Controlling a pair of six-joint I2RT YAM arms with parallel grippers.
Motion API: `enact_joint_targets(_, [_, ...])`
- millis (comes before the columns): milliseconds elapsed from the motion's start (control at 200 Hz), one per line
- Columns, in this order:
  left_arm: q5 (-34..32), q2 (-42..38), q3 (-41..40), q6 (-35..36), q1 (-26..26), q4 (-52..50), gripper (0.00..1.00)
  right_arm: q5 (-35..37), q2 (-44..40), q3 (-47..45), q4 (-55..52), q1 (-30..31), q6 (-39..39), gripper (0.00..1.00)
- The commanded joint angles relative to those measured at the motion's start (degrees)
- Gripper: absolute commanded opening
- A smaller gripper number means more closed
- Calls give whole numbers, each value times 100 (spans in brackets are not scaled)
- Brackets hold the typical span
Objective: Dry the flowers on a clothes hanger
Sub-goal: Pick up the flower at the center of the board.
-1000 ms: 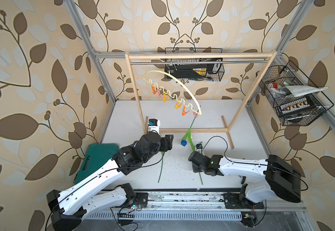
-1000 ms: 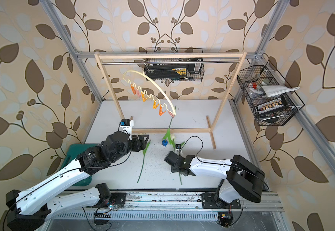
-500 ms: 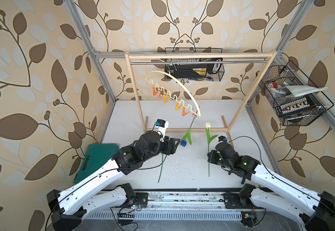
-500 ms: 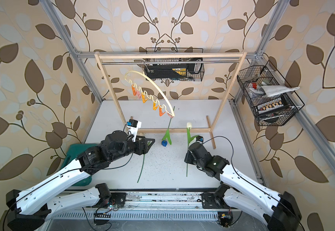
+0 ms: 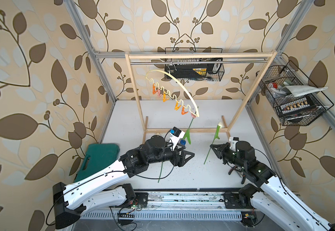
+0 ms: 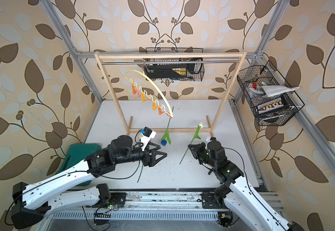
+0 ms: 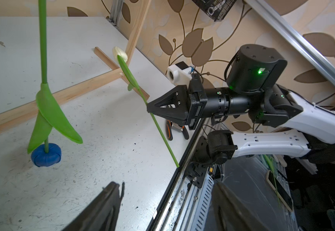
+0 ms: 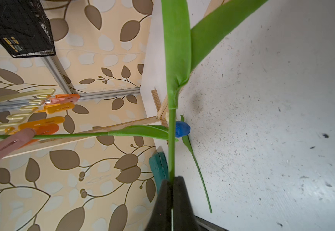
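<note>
My right claw point(image 5: 212, 147) is clenched on the cream tulip point(image 5: 217, 131), roughly at mid-stem below the leaves. The right wrist view shows the stem pinched between the closed jaws. In both top views the flower sits right of centre, lifted clear of the table point(image 5: 192, 176). Its head points toward the wooden rack point(image 5: 135, 90) and its bare end toward the lower edge of the frame. My left claw point(image 5: 189, 151) is released, jaws apart with nothing between them. It sits just left of centre, over the third stem point(image 5: 161, 172), which lies flat on the table.

The clothes hanger point(image 5: 183, 88) hangs from the rack's rod in the upper middle of the frame. The blue tulip point(image 5: 187, 135) dangles head-down from the pink pin point(image 5: 193, 115) at the arc's lower right tip. I cannot tell whether its head touches the table. The orange pins point(image 5: 177, 106) beside it look free.

I judge the step in hand to be carrying the cream tulip up to a free pin. To do it well, I want to turn the wrist so the bare end points upward. I would come in from the right, clear of the blue tulip's stem and leaves. The left claw should squeeze the pin's tails open before the stem arrives. The hanger probably swings at a touch, so I would approach slowly and seat the stem deep in the pin's mouth. I would release only once the pin bites.
</note>
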Motion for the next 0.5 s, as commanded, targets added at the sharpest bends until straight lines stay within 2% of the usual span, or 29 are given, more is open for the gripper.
enact_joint_targets(0, [175, 410, 114, -207, -125, 651, 76, 306, -87, 440, -132, 143, 243, 0])
enact_joint_targets(145, [239, 996, 301, -301, -276, 923, 77, 850, -177, 730, -457, 449, 84, 0])
enact_joint_targets(360, [317, 1658, 681, -403, -396, 923, 76, 662, 65, 711, -268, 547, 106, 0])
enact_joint_targets(495, [317, 1889, 787, -423, -430, 910, 71, 684, 90, 743, -206, 582, 54, 0])
